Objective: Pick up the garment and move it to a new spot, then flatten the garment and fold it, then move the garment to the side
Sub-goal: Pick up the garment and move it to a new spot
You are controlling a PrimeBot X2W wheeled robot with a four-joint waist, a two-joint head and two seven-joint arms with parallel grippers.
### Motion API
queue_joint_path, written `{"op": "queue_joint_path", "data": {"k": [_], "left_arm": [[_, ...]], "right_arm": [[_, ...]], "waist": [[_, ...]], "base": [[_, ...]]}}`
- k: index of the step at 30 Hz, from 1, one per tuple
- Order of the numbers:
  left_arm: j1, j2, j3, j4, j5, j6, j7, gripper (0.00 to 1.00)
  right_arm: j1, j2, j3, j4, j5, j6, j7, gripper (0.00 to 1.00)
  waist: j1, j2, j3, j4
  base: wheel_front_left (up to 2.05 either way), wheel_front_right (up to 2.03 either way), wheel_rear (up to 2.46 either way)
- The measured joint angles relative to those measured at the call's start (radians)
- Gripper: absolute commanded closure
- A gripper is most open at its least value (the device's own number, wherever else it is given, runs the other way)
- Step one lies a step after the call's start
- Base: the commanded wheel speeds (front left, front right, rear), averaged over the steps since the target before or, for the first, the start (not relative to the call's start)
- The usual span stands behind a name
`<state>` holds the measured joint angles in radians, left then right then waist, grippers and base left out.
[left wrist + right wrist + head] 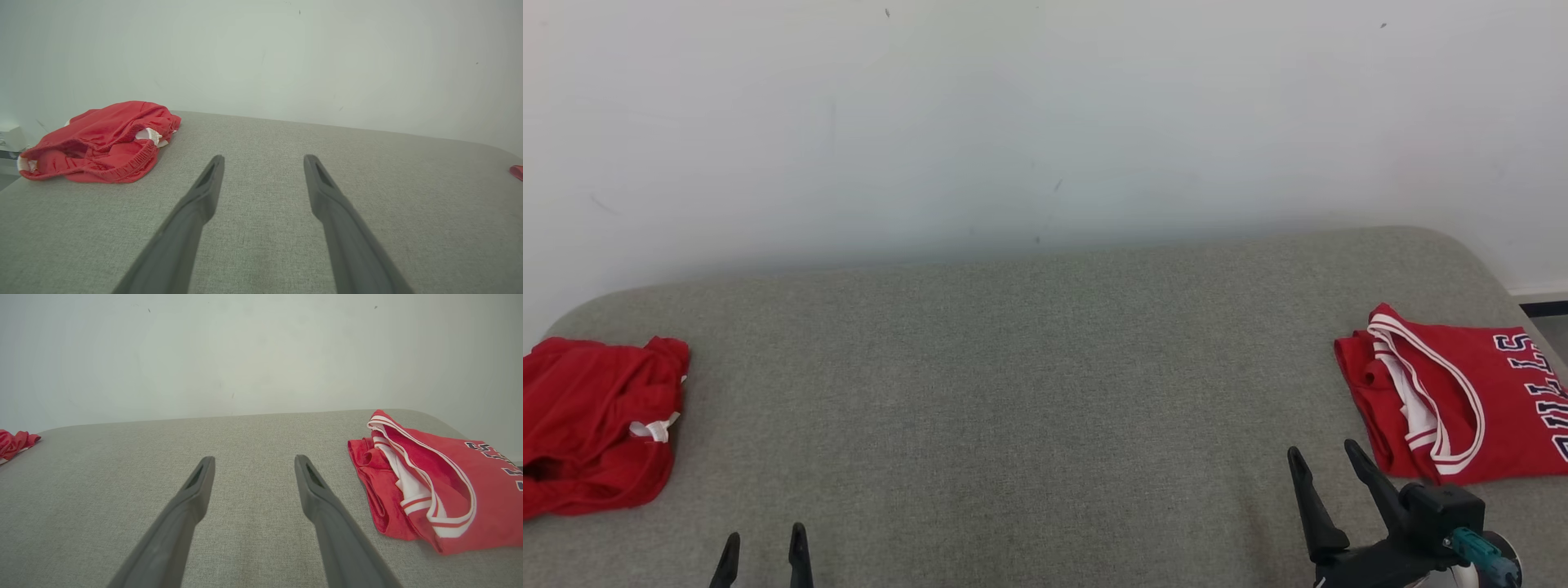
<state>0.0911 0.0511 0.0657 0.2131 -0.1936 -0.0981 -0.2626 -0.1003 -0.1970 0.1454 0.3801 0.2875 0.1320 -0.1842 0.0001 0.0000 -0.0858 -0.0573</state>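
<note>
- On the grey padded table [1013, 367], set against a pale wall [1013, 122], you have two red pieces lying well apart. A crumpled red garment [596, 416] sits at the far left edge and a folded red jersey [1462, 392] at the far right.
- Your left gripper [765, 532] sits low at the near edge, jaws spread wide with nothing between them.
- Your right gripper [1321, 447] is just as wide and just as empty. It is near the jersey's near-left corner but apart from it.
- Progress, as I judge it: the jersey looks finished, folded and parked at the side. The crumpled piece looks untouched.
- If the crumpled piece is your garment, every step remains: lift it, carry it to the open middle, flatten, fold, set aside. You cannot tell for certain from these views which piece the task means.
- Your left wrist view shows what the head view flattens. The crumpled red garment [102, 139] heaps up off the cloth, with a gathered elastic band gaping open and white trim tucked inside.
- Your right wrist view opens up the folded red jersey [441, 486]. You see a rolled fold along its left side, white striped edging, a white inner layer, and dark lettering running off to the right.
- Your head view gives you both grippers and both pieces together, with the bare middle between them.
</note>
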Motion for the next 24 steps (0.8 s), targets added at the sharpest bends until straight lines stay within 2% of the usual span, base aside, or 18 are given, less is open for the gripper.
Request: {"op": "queue_joint_path", "data": {"k": [13,24], "left_arm": [[-0.009,0.0,-0.014,-0.011,0.001,0.011,0.0,0.0],[-0.006,0.0,-0.021,-0.031,0.012,0.057,0.0,0.0]], "right_arm": [[0.003,0.006,-0.012,-0.008,0.001,0.0,0.007,0.0],[0.02,0.013,-0.013,-0.007,0.004,0.0,0.006,0.0]], "waist": [[0.0,0.0,0.011,0.011],[0.0,0.0,0.008,0.094]], "base": [[0.0,0.0,0.0],[0.0,0.0,0.0]]}}
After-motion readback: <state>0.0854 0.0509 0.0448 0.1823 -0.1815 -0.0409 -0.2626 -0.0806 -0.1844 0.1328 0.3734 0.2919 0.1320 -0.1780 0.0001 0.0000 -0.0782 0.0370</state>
